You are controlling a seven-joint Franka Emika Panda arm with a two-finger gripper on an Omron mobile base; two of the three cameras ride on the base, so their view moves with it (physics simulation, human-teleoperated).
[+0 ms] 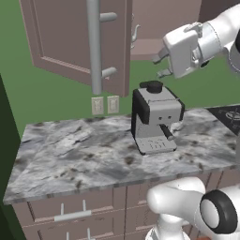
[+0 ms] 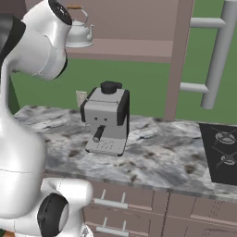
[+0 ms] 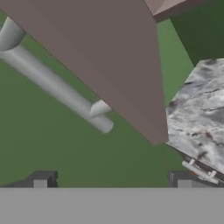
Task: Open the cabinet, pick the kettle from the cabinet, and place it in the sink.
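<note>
Kettle (image 2: 79, 33) sits upright on cabinet (image 2: 134, 48) shelf, doors swung open, silver bar handle (image 1: 94, 47) facing out. Gripper (image 1: 161, 64) near shelf edge, jaws spread wide, holding nothing. Coffee machine (image 1: 155, 117) on marble counter (image 1: 70, 154) below.

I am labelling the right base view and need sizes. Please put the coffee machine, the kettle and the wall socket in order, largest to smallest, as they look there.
1. coffee machine, clearly largest.
2. kettle; partly hidden by the arm and farther back, so its real size is unsure.
3. wall socket; partly hidden behind the machine.
</note>
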